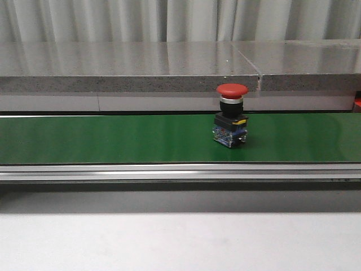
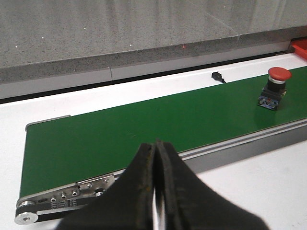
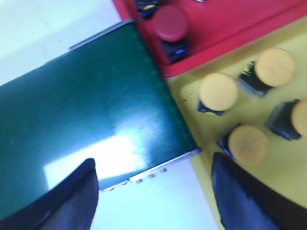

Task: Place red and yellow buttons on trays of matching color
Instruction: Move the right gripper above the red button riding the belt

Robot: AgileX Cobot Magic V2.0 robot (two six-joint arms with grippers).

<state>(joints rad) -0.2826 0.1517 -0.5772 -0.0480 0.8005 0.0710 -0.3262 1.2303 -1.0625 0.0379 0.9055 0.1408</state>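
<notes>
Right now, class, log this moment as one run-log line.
red button: upright on green belt | left gripper: shut, empty | right gripper: open | yellow tray: four yellow buttons visible

The right wrist view is blurred. Past the right gripper point(image 3: 153, 191), the red tray point(image 3: 225, 24) and yellow tray point(image 3: 268, 158) are cropped, as is one yellow button point(image 3: 300, 117).

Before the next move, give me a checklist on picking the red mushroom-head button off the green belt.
1. Red mushroom-head button upright on green conveyor belt: ok.
2. Nothing crowding it on the belt: ok.
3. Right gripper open, empty: ok.
4. Left gripper shut, empty, far from button: ok.
5. Red plastic tray has free room: ok; at least two buttons there.
6. Yellow plastic tray holds only yellow buttons: ok, as far as visible.
7. Belt stopped: cannot tell.
</notes>
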